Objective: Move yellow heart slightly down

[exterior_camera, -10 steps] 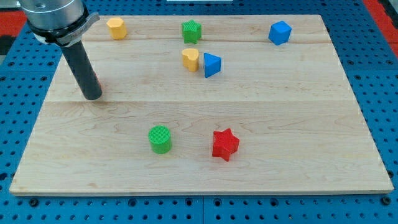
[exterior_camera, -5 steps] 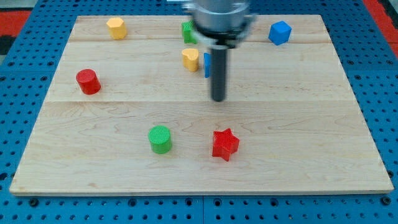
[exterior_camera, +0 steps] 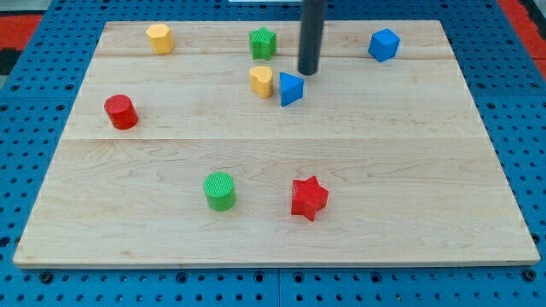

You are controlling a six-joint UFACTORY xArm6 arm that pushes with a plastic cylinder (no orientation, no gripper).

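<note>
The yellow heart lies on the wooden board in the upper middle, touching or nearly touching a blue triangular block on its right. My tip stands just above and to the right of the blue triangular block, a short way right of the yellow heart and clear of it. A green star sits above the heart.
A yellow hexagonal block is at the top left, a blue cube-like block at the top right, a red cylinder at the left, a green cylinder and a red star near the bottom.
My tip swept from the board's left, past the red cylinder, across to the middle, then up to just above the blue triangular block. No block has moved.
</note>
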